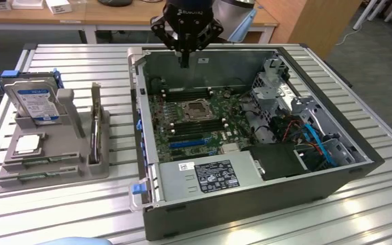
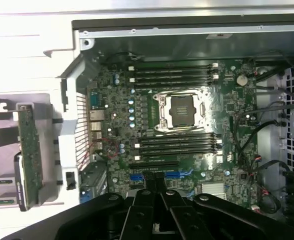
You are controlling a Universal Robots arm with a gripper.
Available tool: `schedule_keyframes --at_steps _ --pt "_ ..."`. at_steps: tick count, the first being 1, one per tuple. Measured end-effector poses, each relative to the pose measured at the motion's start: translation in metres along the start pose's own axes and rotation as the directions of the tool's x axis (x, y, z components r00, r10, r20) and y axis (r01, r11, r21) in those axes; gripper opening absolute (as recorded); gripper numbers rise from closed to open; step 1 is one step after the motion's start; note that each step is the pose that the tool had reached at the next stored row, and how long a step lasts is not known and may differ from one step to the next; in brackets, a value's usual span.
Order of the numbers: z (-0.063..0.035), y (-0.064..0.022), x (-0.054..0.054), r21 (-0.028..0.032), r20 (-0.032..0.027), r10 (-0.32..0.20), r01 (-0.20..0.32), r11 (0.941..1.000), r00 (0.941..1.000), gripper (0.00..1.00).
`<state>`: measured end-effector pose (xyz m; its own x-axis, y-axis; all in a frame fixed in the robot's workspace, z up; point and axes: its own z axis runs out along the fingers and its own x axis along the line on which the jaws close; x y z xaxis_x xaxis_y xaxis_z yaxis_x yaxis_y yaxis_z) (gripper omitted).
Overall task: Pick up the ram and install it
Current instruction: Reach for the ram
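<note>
Ram [image 1: 96, 130] stands on its long edge in a slot of the grey holder [image 1: 53, 173], on the slatted table at the exterior view's left of the open computer case [image 1: 332, 168]. It is well apart from the gripper. In the wrist view it reads as a narrow green board [image 2: 29, 150] with small dark chips along one face.

Gripper [image 1: 184, 62]: fingers pressed together, nothing between them. It hangs over the far side of the case, above the motherboard [image 1: 189, 122]. The wrist view looks past the closed fingers [image 2: 157, 189] onto the CPU socket [image 2: 182, 111] and the dark memory slots [image 2: 174, 145] on either side of it; the slots look unfilled.

Handling, my judgement:
- light, thin and rigid; no flex to rely on.
- fragile at the chips and along the contact edge, which appears to sit down in the holder.
- best taken on the exposed upper edge, near mid-length, pinched across the thin dimension so that it does not tip.
- smooth faces; a light grip could let it slide.

Hard drive [image 1: 36, 104] and square CPU chip [image 1: 29, 144] share the holder, beside the ram.
</note>
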<state>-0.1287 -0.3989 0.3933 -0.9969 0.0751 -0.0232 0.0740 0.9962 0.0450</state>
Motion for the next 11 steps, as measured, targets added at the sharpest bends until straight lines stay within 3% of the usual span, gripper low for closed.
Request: schedule_keyframes --at_steps 11 --pt "-0.0003 -0.0036 0.049 -0.0001 0.0004 0.000 0.000 1.0000 1.0000 0.10"
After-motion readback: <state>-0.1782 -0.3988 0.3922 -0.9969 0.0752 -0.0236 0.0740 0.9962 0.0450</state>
